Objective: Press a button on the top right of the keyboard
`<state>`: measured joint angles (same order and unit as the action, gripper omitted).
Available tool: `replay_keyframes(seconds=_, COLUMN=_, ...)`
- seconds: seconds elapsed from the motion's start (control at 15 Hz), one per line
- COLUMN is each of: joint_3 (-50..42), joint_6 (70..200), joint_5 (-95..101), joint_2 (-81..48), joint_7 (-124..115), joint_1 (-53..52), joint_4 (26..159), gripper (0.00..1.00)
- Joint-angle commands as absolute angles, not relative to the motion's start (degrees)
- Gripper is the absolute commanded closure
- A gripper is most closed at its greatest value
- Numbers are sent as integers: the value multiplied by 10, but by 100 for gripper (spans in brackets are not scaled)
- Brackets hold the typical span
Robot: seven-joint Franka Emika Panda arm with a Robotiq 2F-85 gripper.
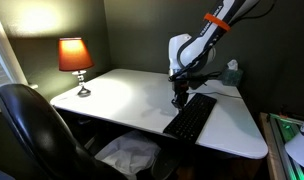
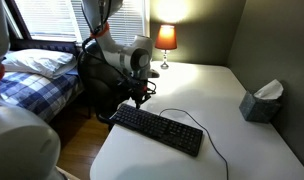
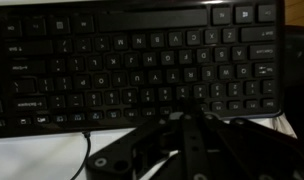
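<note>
The long black keyboard (image 1: 191,119) lies on the white table, and it also shows in an exterior view (image 2: 158,130). Its thin black cable (image 2: 208,134) curls over the table. In the wrist view the keyboard (image 3: 132,60) fills the upper half, with the cable (image 3: 87,150) below it. My gripper (image 1: 179,98) points down just over one end of the keyboard, as also shows in an exterior view (image 2: 139,97). In the wrist view its fingers (image 3: 178,116) meet at a point by the keyboard's near edge. The gripper is shut and holds nothing.
A lit lamp (image 1: 75,57) stands at a table corner and shows again in an exterior view (image 2: 166,38). A tissue box (image 1: 230,72) (image 2: 260,102) sits near the wall. A black office chair (image 1: 32,130) stands by the table (image 1: 122,95). A bed (image 2: 37,70) is beside it.
</note>
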<state>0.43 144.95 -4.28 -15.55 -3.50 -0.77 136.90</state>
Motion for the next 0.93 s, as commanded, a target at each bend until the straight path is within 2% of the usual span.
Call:
replay_keyframes(seconds=0.0, joint_3=3, joint_6=1456, joint_5=-36, joint_2=-176, joint_7=-47, joint_1=-12, joint_4=1355, gripper=100)
replay_keyframes(seconds=0.87, joint_3=6, joint_6=1453, joint_5=-40, joint_2=-207, joint_7=-44, joint_1=-13, joint_4=1332, gripper=100)
